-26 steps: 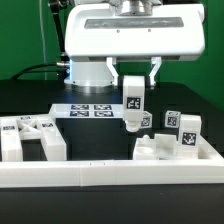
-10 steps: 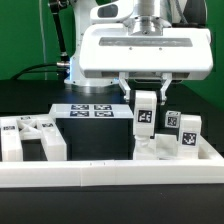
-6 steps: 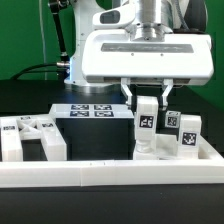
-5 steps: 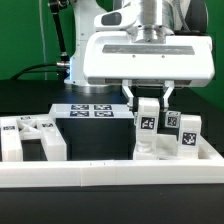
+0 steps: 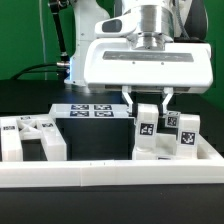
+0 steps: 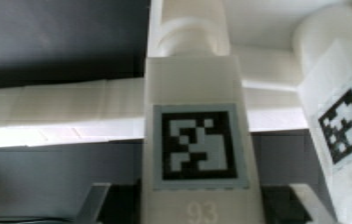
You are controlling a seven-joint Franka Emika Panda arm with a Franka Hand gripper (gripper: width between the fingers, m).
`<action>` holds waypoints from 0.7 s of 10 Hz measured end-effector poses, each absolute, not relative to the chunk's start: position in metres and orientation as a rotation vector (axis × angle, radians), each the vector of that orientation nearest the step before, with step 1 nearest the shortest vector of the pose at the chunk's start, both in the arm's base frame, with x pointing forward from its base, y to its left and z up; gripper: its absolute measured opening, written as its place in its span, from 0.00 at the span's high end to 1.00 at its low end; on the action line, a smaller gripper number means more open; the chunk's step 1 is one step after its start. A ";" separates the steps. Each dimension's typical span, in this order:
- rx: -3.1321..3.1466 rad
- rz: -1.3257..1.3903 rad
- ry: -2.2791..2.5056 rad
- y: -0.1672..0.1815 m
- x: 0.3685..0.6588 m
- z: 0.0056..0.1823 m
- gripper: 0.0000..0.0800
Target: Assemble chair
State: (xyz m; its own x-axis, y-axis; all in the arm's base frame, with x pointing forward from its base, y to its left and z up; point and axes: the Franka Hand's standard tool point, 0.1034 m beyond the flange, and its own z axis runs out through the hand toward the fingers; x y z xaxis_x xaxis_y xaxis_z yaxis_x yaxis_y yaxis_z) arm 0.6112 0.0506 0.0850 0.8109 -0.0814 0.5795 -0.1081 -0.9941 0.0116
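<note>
The black surface (image 5: 100, 205) carries a toy chair in mid-assembly beneath the Panda arm (image 5: 140, 55), whose white body fills the upper part of the exterior view. A long plain rail (image 5: 110, 172) runs along the surface's near edge, and the marker board (image 5: 92, 112) lies flat towards the far edge. Loose chair pieces (image 5: 25, 135) sit near the edge on the exterior view's left.

Towards the edge on the exterior view's right, a chair base piece (image 5: 150, 152) rests just behind the rail, with a tagged chair block (image 5: 187, 135) standing mounted in it.

The gripper (image 5: 147, 106) is clamped on the chair post (image 5: 146, 126), one finger pressed to each side of its upper end. The post hangs directly under the gripper, its long axis upright and its tag facing the near edge. Its lower end meets the base piece, though whether it is fully seated cannot be told. In the wrist view the post (image 6: 199, 150) runs up the frame from between the fingers, its tag facing the camera.
</note>
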 end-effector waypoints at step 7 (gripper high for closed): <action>2.934 0.968 -0.151 0.051 0.613 0.085 0.63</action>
